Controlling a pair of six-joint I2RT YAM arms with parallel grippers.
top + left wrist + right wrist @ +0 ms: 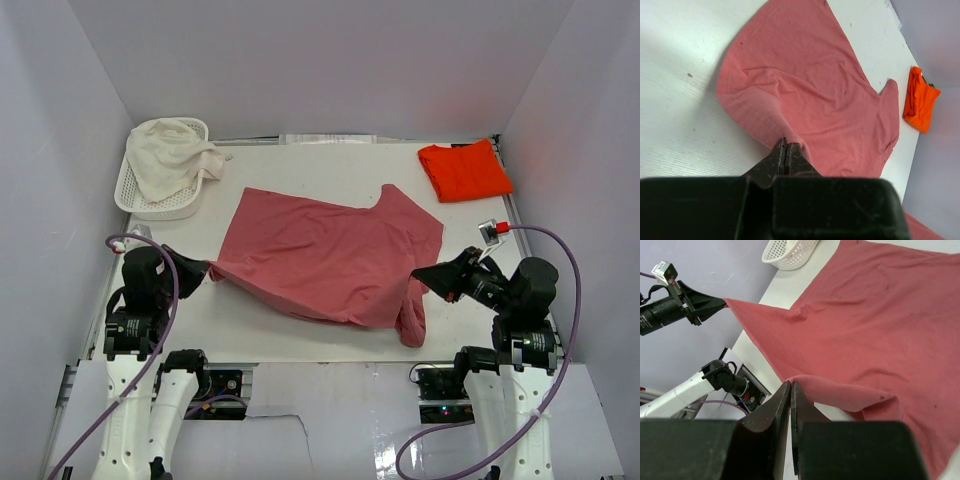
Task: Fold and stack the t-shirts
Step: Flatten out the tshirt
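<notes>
Lab: white-walled robot table (255, 322)

You see the large dusty rose-red t-shirt (330, 262) spread wrinkled across the middle of the bench (330, 165), its near-left and near-right corners drawn up off the surface. The bright orange-red t-shirt (464, 170) sits folded in the far right corner, well apart.

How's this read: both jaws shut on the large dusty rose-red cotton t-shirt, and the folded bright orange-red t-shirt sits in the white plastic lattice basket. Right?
One error. The folded bright orange-red t-shirt lies on the white table at its far right corner, not in the white plastic lattice basket, which holds a cream cloth. The top external view shows it. The rest stands.
</notes>
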